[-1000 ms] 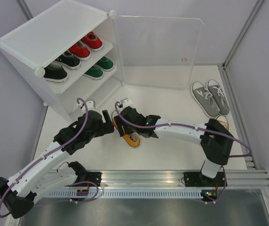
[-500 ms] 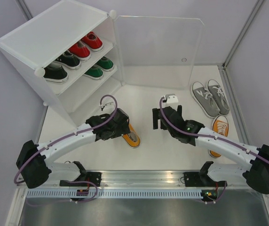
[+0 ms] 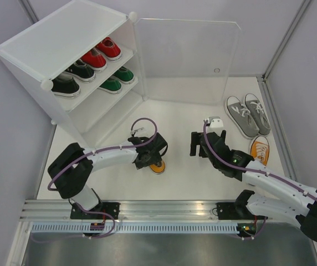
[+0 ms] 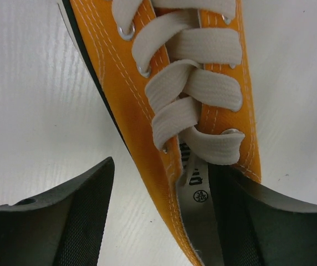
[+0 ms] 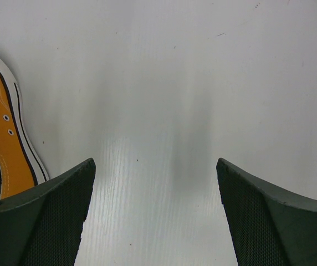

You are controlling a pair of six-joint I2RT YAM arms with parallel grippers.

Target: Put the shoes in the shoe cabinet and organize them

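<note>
At your far left the shoe cabinet (image 3: 64,39) stands with its door (image 3: 186,61) swung wide. Your left gripper (image 3: 152,156) hangs over an orange shoe (image 4: 125,94), jaws apart. Only the wrist view shows one finger (image 4: 64,221) outside its wall and the other over the opening. Bare table (image 3: 178,119) separates it from your right gripper (image 3: 199,147), jaws wide. The second orange shoe (image 3: 258,148) and grey pair (image 3: 248,113) lie near the right edge.

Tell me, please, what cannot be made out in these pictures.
- Top view: the left arm covers all but one end of the orange shoe.
- Left wrist view: that shoe's toe and heel lie outside the frame.
- Top view: the right arm hides part of the second orange shoe.
- Top view: in the cabinet, upper shelves hide the back of the lowest tier.
</note>
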